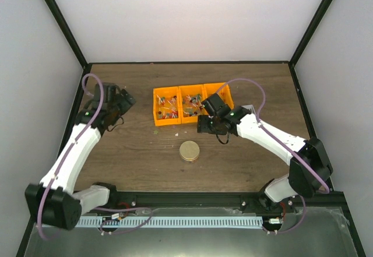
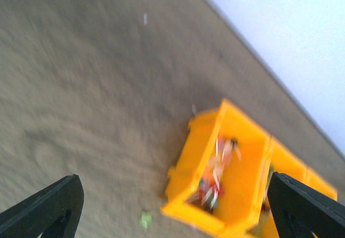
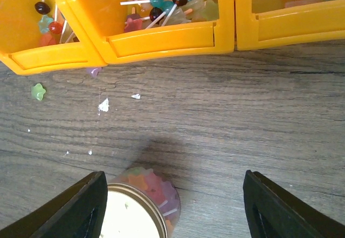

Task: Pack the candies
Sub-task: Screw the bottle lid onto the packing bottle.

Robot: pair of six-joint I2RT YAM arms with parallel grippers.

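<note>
Small mixed-colour candies, some on white sticks, lie in three orange bins in a row at mid-table. They show in the right wrist view and, blurred, in the left wrist view. A clear jar holds pastel star candies under a round gold lid. My right gripper is open and empty just in front of the bins. In its wrist view the jar stands by its left finger. My left gripper is open and empty left of the bins, which show between its fingers.
One loose green candy and white scraps lie on the wood in front of the bins. The green candy also shows in the left wrist view. Black frame rails and white walls bound the brown table.
</note>
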